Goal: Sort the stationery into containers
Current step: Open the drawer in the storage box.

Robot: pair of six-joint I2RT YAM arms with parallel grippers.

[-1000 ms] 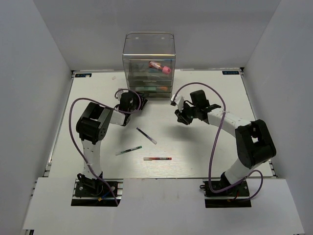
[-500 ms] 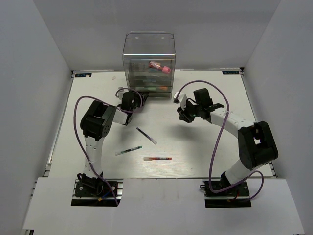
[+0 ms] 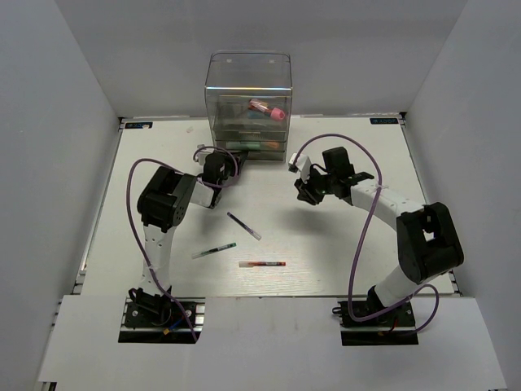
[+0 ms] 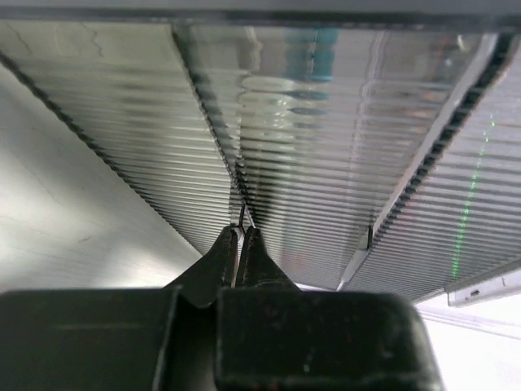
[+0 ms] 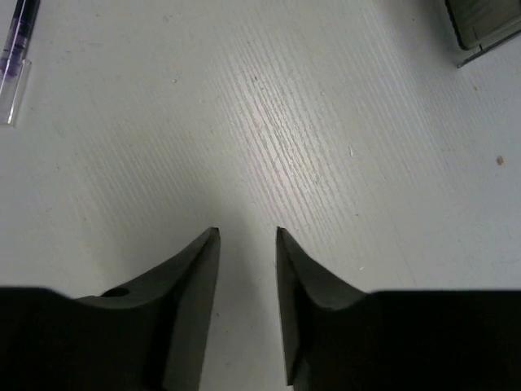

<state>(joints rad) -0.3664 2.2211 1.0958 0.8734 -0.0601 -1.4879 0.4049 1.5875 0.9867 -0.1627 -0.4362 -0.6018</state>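
The containers (image 3: pixel 248 98), a tall clear cabinet of stacked drawers, stand at the back of the table. A fat red pink-capped tube (image 3: pixel 267 111) lies in an upper drawer, and green and orange markers (image 3: pixel 259 146) show in a lower one. My left gripper (image 3: pixel 219 156) is at the cabinet's lower left front. In the left wrist view the left gripper (image 4: pixel 242 232) is shut on a thin clear drawer edge (image 4: pixel 241 195). Three pens lie on the table: dark/white (image 3: pixel 244 226), green/black (image 3: pixel 214 251), red/black (image 3: pixel 262 264). My right gripper (image 3: pixel 302 197) (image 5: pixel 246 232) hovers open over bare table, holding nothing.
White walls enclose the table (image 3: pixel 350 244) on three sides. In the right wrist view the dark pen's clear cap (image 5: pixel 15 77) sits at the top left, and the cabinet's corner (image 5: pixel 488 24) at the top right. Purple cables loop over both arms.
My left gripper's jaws have closed onto the drawer edge, and the left arm has edged toward the cabinet. The right arm rose slightly, then held still.
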